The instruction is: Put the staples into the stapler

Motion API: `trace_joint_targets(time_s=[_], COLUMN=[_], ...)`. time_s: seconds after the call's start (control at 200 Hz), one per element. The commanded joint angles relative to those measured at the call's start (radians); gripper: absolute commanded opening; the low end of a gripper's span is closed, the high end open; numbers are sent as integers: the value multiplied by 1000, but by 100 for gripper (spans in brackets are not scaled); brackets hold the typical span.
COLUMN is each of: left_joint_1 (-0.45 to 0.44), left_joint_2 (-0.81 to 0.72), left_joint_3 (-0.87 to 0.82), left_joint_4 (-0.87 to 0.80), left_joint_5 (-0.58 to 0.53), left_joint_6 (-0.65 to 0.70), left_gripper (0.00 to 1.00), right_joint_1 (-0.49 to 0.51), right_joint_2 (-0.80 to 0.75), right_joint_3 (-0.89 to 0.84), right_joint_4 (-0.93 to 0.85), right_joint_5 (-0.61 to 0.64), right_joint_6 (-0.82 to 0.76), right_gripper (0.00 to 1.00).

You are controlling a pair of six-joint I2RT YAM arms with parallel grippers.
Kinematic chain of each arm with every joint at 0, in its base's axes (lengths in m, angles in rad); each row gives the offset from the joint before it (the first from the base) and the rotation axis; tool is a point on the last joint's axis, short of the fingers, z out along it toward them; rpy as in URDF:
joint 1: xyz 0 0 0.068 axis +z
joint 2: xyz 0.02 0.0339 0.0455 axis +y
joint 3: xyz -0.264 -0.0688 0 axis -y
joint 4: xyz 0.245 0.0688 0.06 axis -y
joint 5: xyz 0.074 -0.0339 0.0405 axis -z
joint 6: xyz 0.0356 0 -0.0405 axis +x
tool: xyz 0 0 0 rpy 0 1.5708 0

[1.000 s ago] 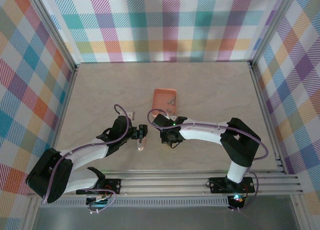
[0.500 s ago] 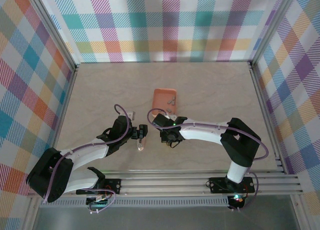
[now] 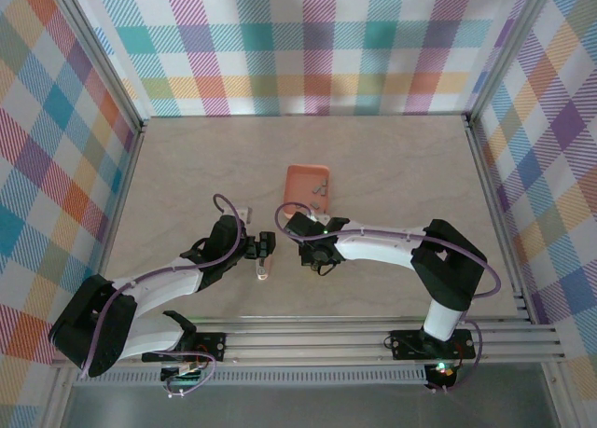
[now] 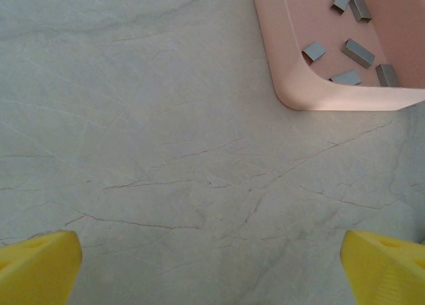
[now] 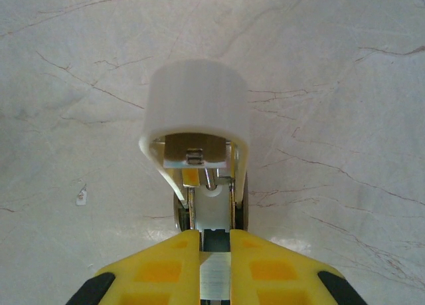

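The left tool hangs over bare table with its jaws spread wide. One yellow fingertip sits in each lower corner of the left wrist view, and nothing lies between them. In the top view the left tool is left of centre, near the front edge of the table, at the end of an arm that reaches in from the lower left. Ahead and to the right in its own camera is the rounded corner of a salmon-orange tray. Inside that corner the staples lie loose, several short grey strips pointing different ways. From above, the tray sits near the middle of the table, farther back than both tools, with a few grey specks along its right side. Just right of the left tool and apart from it, the right tool ends an arm that sweeps in from the right. In its wrist camera the right tool has its yellow fingers clamped tight on the near end of the stapler. The stapler's white cover is raised open, and under it a metal channel and a pale orange-pink part are in view. I cannot tell whether the stapler touches the marbled surface. A tiny white scrap lies on the table to the stapler's left.
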State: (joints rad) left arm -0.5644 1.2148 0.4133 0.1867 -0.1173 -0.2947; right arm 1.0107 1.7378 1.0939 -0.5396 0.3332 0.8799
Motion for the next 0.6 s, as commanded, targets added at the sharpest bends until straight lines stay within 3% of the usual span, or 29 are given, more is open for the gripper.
trace_joint_targets(time_s=[0.0, 0.595], left_joint_1=[4, 4], left_joint_2=[3, 6], left_joint_3=[-13, -10], left_joint_4=[10, 7], left_joint_5=[-10, -12], left_joint_6=[15, 24], left_gripper=[100, 100], right_joint_1=[11, 25], right_joint_2=[5, 29], right_joint_3=[-8, 13], right_joint_4=[-14, -46], right_joint_5=[10, 18], right_joint_6=[19, 20], right_gripper=[14, 15])
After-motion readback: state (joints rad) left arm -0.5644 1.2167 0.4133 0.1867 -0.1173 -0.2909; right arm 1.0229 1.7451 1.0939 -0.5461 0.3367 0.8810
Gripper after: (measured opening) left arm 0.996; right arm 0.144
